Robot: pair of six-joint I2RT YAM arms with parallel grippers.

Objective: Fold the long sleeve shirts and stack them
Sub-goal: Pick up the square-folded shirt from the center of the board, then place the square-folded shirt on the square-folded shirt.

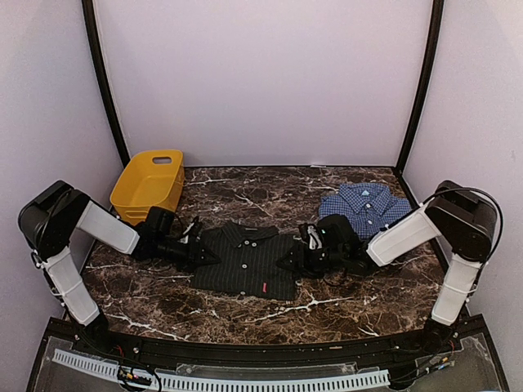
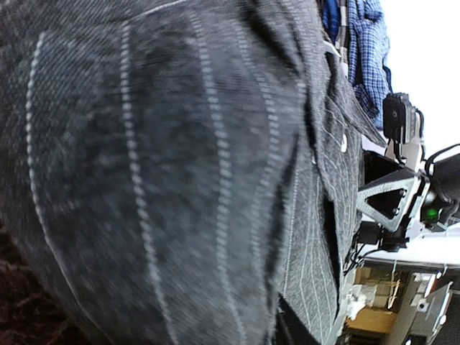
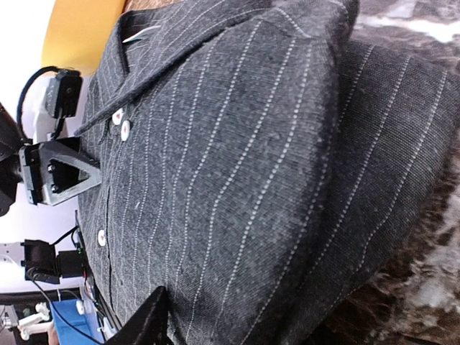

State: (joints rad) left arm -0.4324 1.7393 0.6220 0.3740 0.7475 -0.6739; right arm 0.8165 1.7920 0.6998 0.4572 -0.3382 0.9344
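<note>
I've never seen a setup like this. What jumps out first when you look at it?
A black pinstriped shirt lies in the middle of the dark marble table, with the left gripper and right gripper reaching in at its two side edges. Behind it to the right sits a folded blue checked shirt, and a bright yellow basket stands at the back left.
</note>
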